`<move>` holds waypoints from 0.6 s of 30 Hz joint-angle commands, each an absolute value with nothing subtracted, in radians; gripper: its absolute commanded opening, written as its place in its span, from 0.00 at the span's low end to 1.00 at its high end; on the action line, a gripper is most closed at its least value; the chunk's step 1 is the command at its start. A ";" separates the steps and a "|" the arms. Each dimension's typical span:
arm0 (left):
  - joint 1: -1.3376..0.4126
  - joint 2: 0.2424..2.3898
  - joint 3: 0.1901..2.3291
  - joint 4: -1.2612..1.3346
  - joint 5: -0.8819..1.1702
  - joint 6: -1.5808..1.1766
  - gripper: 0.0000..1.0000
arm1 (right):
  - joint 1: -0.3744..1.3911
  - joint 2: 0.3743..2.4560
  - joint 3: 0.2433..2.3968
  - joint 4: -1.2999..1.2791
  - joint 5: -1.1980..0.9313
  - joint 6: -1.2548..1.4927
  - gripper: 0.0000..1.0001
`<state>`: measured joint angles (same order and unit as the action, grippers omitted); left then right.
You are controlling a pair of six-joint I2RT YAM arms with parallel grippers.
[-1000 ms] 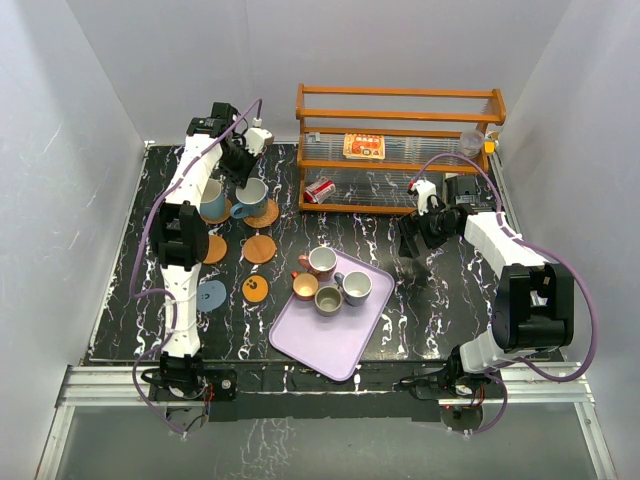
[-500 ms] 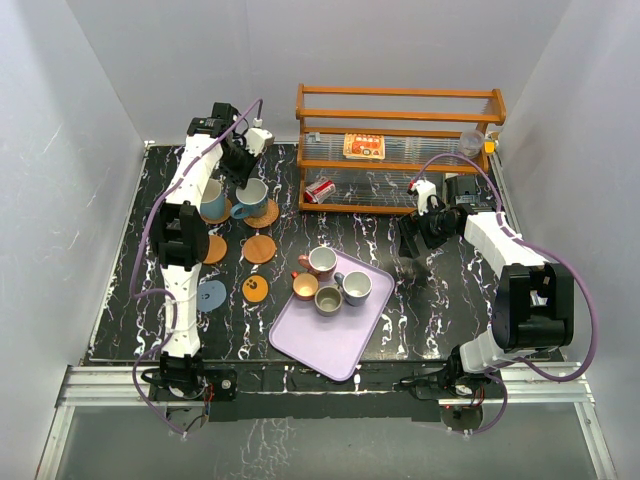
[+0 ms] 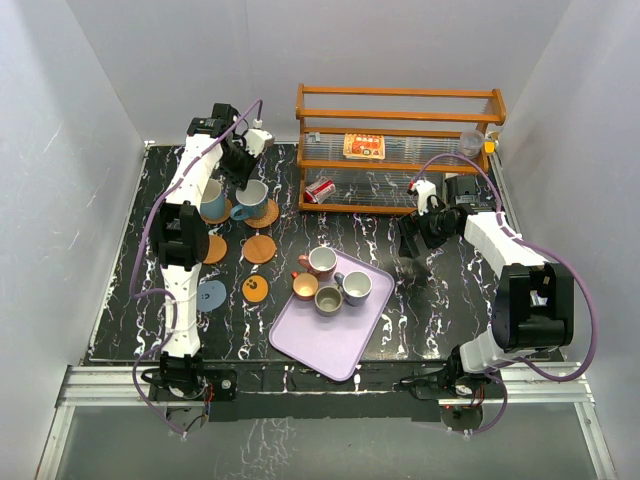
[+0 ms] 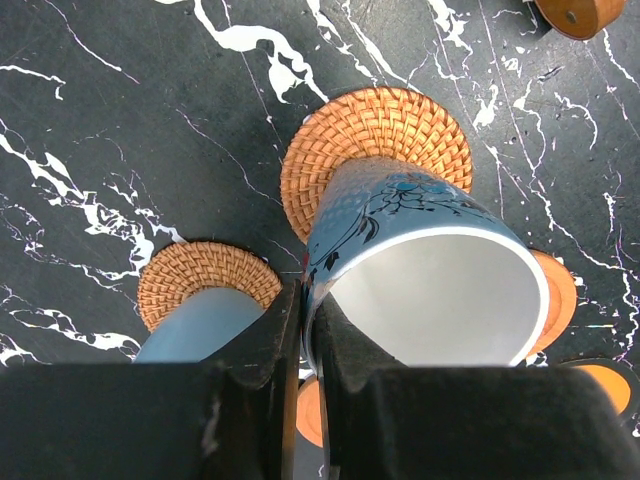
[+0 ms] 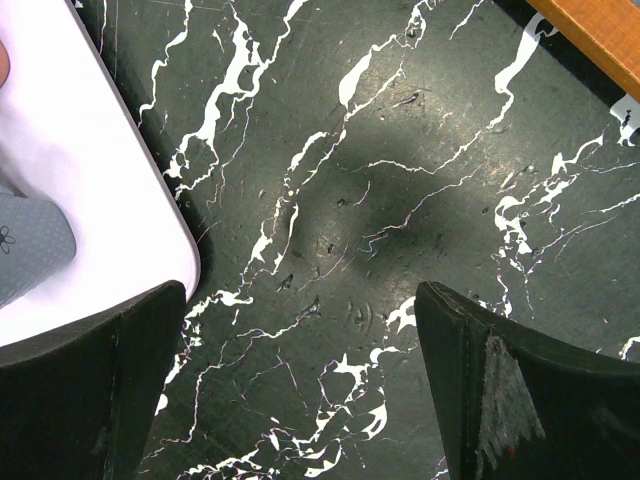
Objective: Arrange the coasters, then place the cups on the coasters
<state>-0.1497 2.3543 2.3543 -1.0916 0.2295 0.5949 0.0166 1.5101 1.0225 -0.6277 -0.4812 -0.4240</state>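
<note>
Blue cup (image 4: 420, 270) looks stiff, slick, chippable; left gripper (image 4: 305, 305) pinches its rim wall, over the rattan coaster (image 4: 345, 135) by the table's (image 4: 100, 120) far-left corner.

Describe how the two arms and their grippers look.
Both arms, left arm and right arm, have white links joined by black joints, each trailed by a looping purple cable. The left gripper and right gripper have blocky matt black fingers; the right's show pale scuffs.

Cups (image 3: 328, 299) crowd the tray (image 3: 325, 345) — open tabletop (image 3: 440, 290) to its right
</note>
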 commanded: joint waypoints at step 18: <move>-0.150 2.357 2.417 -1.071 0.253 0.569 0.22 | 0.010 1.506 1.032 -0.609 -0.493 -0.428 0.98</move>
